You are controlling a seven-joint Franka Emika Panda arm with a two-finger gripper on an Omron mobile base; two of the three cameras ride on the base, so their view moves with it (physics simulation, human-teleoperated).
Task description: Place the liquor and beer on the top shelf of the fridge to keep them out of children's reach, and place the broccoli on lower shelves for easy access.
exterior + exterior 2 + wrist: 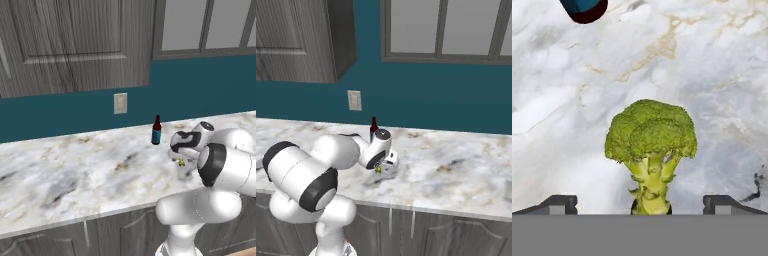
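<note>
Table: wide marble-patterned top under grey cabinets and a teal wall, carrying the items below.

Arm: white, bent low over the table's right part in the left base view; end effector pointed down at the surface, fingers spread as wide as they go, nothing between them gripped yet.

Beer: small dark bottle with a blue label band, upright near the back wall, just beyond the end effector. Its base shows at the upper edge of the hand view, apart from the broccoli.

Broccoli: yellow-green floret lying on the table directly under the hand. In the hand view its long axis runs from the stalk at the bottom edge, between the fingertips, to the crown pointing away from them toward the beer.

Step in hand, as judged: picking up the broccoli. To do it well, lower straight down with the stalk kept centred between the spread fingers, close across the stalk or the base of the crown and not along the length, and stay clear of the bottle.
</note>
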